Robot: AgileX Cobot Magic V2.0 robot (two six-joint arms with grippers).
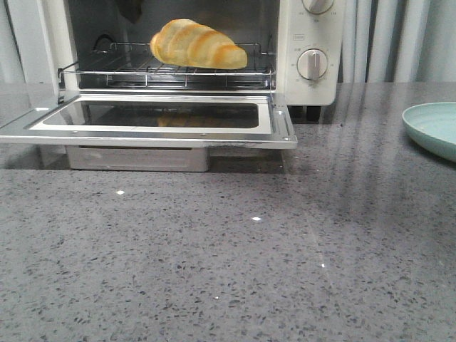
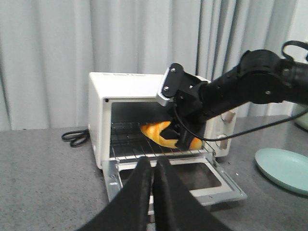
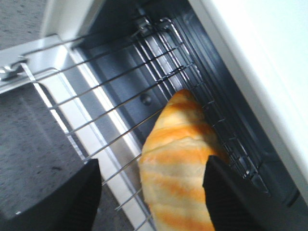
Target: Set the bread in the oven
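**Bread on rack, release in progress**

Bread is lying on the wire rack inside the oven, toward the right side of the cavity; door is hanging fully down. Right gripper is reaching into the opening with jaws spread: one finger is touching or nearly touching the roll's flank, the other standing well apart from it, so nothing is being gripped. Left gripper is hovering in front of the door, jaws closed and empty.

Judgement: placement is looking done. Retreat should be going straight back out along the rack line, jaws staying wide, avoiding dragging the roll toward the front edge or snagging rack wires.

Tabletop is grey speckled stone, glossy, reflecting lights. Pale green plate is sitting right of the oven. Grey curtains are hanging behind; black cord is lying left of the oven.
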